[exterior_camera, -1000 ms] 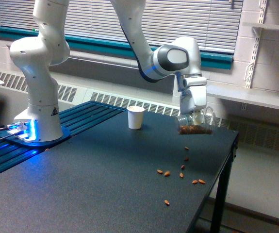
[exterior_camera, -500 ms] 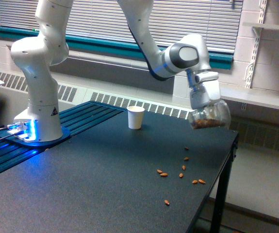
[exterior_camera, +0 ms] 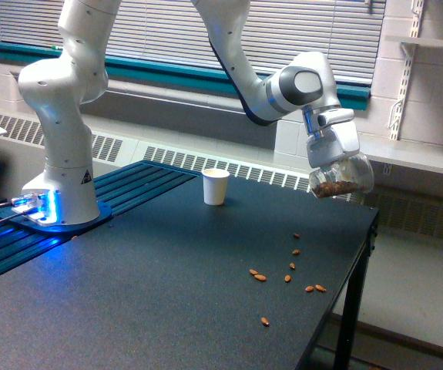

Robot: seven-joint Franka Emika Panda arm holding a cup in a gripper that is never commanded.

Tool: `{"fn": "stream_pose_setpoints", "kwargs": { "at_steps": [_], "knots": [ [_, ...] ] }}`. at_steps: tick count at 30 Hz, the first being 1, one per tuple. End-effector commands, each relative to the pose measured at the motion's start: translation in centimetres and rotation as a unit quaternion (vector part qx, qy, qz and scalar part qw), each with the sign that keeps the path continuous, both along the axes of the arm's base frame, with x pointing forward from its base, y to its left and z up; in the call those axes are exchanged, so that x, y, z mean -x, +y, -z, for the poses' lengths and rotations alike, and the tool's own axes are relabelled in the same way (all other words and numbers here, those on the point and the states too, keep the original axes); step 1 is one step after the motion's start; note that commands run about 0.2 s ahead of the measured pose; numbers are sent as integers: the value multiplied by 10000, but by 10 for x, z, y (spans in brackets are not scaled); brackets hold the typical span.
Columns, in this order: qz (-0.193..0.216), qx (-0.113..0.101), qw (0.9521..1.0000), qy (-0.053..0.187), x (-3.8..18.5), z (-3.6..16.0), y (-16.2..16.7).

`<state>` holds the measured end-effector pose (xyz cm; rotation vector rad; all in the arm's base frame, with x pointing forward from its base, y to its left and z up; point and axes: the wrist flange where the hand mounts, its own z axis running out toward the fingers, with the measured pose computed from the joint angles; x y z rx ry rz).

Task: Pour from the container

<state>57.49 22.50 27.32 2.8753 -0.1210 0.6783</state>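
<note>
Some nuts (exterior_camera: 286,276): scattered on the worktop (exterior_camera: 167,285).
Hand (exterior_camera: 333,162): clamped on the tilted cup (exterior_camera: 343,179).
Next: tip further.

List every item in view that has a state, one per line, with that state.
clear cup: held in the air, tilted, nuts still inside
pincer: shut on the clear cup
white cup: upright on the table, standing alone, contents not visible
loose nuts: scattered on the table, lying still
table: dark top, carrying the white cup and the loose nuts
window blinds: lowered
</note>
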Motion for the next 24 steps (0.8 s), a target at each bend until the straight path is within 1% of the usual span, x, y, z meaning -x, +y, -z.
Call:
{"fn": "stream_pose_setpoints", "kwargs": {
  "at_steps": [1,12,14,18,22,24],
  "knots": [
    [-89,46,9999,-5,15,3,28],
    [-81,129,9998,133,50,7,60],
    [-70,194,9997,126,56,7,63],
    [-94,210,9997,115,71,4,76],
    [-99,291,9995,71,83,1,85],
    [-108,282,9995,58,89,-1,92]
  ]
}}
